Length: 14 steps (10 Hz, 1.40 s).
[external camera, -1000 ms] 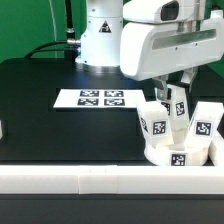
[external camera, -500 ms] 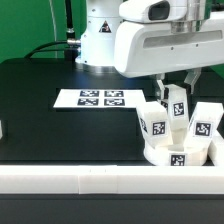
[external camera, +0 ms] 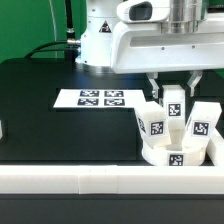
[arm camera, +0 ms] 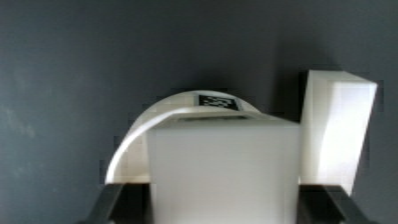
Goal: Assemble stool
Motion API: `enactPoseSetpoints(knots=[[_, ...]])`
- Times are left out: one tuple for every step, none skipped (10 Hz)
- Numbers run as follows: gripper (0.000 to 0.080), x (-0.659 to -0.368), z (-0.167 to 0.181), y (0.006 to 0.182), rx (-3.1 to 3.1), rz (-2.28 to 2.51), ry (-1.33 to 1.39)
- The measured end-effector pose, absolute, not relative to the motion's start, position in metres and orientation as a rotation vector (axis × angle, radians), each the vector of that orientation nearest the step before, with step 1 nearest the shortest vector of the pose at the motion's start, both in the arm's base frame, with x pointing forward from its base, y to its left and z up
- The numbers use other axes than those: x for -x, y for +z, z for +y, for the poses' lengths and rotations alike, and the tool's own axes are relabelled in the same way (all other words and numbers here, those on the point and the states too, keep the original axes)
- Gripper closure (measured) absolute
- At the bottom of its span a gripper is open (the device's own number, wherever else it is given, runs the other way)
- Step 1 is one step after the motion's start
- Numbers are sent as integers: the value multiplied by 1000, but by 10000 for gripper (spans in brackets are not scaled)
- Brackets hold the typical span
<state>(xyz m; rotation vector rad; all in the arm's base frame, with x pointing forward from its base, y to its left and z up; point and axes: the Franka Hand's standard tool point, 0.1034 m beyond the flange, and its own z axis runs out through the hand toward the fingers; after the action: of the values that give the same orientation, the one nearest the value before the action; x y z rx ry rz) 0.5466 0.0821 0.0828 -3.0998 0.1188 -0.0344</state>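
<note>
Stool seat (external camera: 178, 155) sits on the desk (external camera: 60, 130) right of the marker board (external camera: 98, 98), and the claw (external camera: 173, 92) has rotated squarer while clamped on the middle leg (external camera: 174, 108), probably screwing it into the seat.

Legs (external camera: 153, 124) upright on seat (external camera: 176, 157); marker board (external camera: 92, 98) toward exterior view's left.

A black table (external camera: 40, 110) stands before a green wall (external camera: 25, 25).
</note>
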Motion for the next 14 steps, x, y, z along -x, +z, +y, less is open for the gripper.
enactPoseSetpoints(knots=[[460, -546, 84, 83, 3074, 353, -28], [460, -546, 83, 82, 3041, 508, -23], [460, -547, 84, 82, 3000, 658, -29], [460, -547, 85, 82, 2963, 779, -30], [460, -548, 85, 82, 2919, 912, -25], [460, -549, 85, 82, 2873, 1035, -19], [460, -549, 86, 82, 2837, 1127, -15], [459, -549, 86, 82, 2784, 1241, -7], [459, -549, 87, 82, 2723, 1359, 2], [460, -549, 87, 82, 2680, 1439, 7], [460, -549, 87, 82, 2639, 1500, 15], [460, -549, 87, 82, 2579, 1588, 25], [459, -549, 87, 82, 2522, 1666, 31], [459, -550, 88, 82, 2456, 1755, 30]])
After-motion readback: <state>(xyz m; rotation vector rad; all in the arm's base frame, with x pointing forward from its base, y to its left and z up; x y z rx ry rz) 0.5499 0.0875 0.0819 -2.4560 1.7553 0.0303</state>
